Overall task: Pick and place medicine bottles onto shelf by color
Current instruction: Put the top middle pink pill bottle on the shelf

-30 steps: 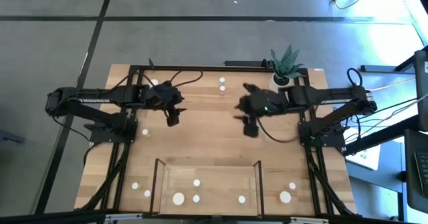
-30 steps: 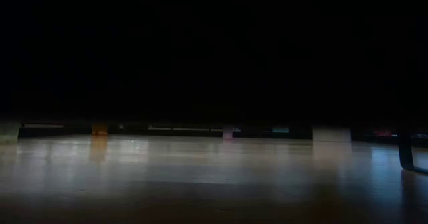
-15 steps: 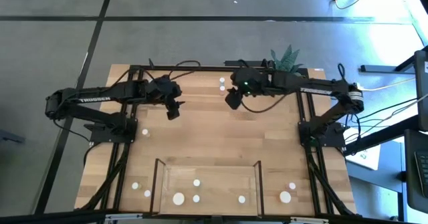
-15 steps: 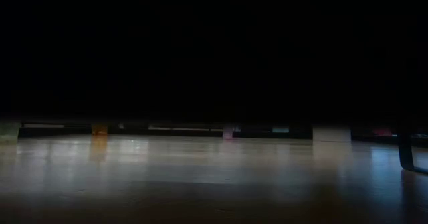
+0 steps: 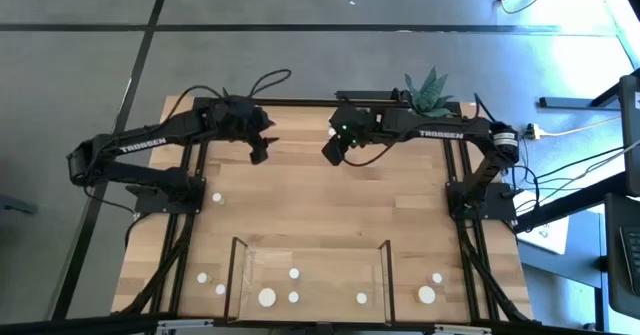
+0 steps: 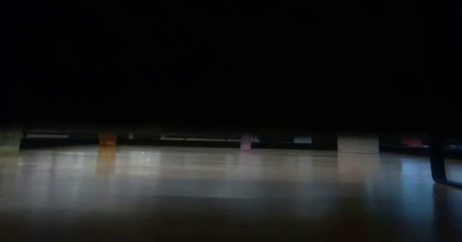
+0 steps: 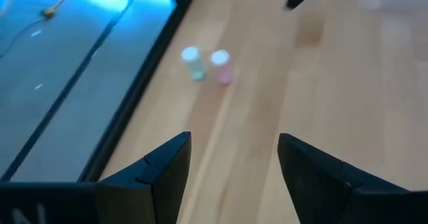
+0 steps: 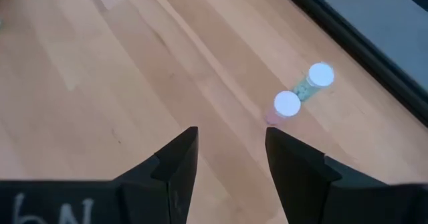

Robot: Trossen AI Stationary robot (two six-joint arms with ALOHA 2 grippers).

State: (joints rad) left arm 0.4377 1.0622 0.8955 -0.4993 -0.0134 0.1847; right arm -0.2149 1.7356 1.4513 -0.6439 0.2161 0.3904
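Motion over the last second is mostly the right arm's: from a spot right of centre on the light-wood bench (image 5: 300, 205), the right tool (image 5: 333, 151) has swung toward the far edge. It now hangs just beside two tiny white-capped bottles, one with a greenish body (image 8: 314, 81) and one pinkish (image 8: 285, 106), which stand close together by the far edge. Its fingers (image 8: 175, 158) are apart and empty, the pair ahead of them and off to one side. The left tool (image 5: 258, 151) has crept farther too; its wrist view shows the same greenish (image 7: 192, 61) and pinkish (image 7: 221, 66) bottles beyond spread, empty fingers (image 7: 168, 168).

Both arms seem to be converging on the one pair, so a pick looks close, though only one can take each bottle without crowding the other.

At the near edge, the rectangular see-through shelf with thin dark side bars (image 5: 310, 295) already carries four white caps; more caps sit on the bench left and right of it, and one more by the left arm's base, so sorting is partway along.
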